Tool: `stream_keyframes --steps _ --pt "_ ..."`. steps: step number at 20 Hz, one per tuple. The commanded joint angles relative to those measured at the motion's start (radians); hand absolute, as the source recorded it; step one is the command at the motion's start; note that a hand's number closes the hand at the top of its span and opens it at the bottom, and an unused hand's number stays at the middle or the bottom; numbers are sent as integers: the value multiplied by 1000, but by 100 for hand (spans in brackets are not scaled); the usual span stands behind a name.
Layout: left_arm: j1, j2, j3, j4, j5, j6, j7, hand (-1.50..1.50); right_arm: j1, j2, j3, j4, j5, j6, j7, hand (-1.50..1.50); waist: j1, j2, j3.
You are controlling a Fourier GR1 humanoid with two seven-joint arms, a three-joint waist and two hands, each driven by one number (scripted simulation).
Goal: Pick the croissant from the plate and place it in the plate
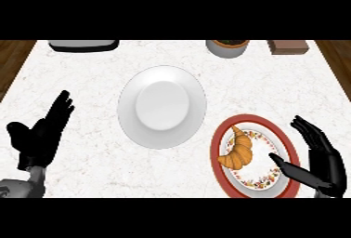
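White marble counter [82,69]: we judge the golden crescent croissant [237,149] on the red-rimmed floral plate [221,139] light, flaky, crushable — best taken mid-body; right hand [322,160] spread apart beside it, left hand [40,132] open, resting.

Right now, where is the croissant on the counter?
In the head view, the croissant lies on the red-rimmed patterned plate at the lower right, right of the white plate, beside the open right hand.
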Motion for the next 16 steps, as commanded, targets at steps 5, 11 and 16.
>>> stream_keyframes --steps 5,11,16 --pt "-42 -53 17 93 -17 -74 -22 0 -16 -41 48 191 181 4 -121 -150 21 -9 -3" --pt "-109 -77 17 41 -58 -20 121 0 81 -73 114 -56 277 -54 66 -150 15 -11 -4" --pt "-68 -95 26 73 -81 -52 50 0 112 -140 157 -138 315 36 238 -150 18 -12 -4"
